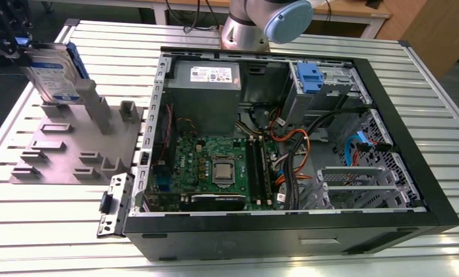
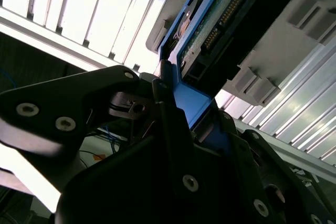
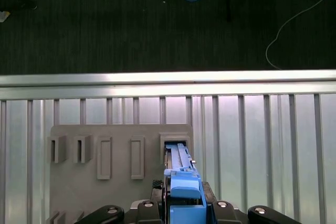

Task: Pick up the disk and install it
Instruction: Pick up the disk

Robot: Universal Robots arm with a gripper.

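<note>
In the exterior view, the pincer point(image 1: 14, 46) hangs at the far corner of the desk point(image 1: 52, 231). The disk point(image 1: 56, 78) stands upright directly beneath it. The disk's lower end is at a slot of the grey holder plate point(image 1: 67, 150), and we cannot tell whether it has come clear of that slot. The open computer case point(image 1: 414, 173) lies well apart from the pincer, toward the exterior view's right.

In the second wrist view, the black fingers point(image 2: 163, 114) flank the disk's blue carrier on both sides. We judge the pincer clenched on it. The drive body point(image 2: 220, 14) extends straight out beyond the fingertips.

In the first wrist view, the carrier's near end sits between the pincer's two sides. The disk's long axis runs directly away from the pincer into the holder's slot, square to the plate.
</note>
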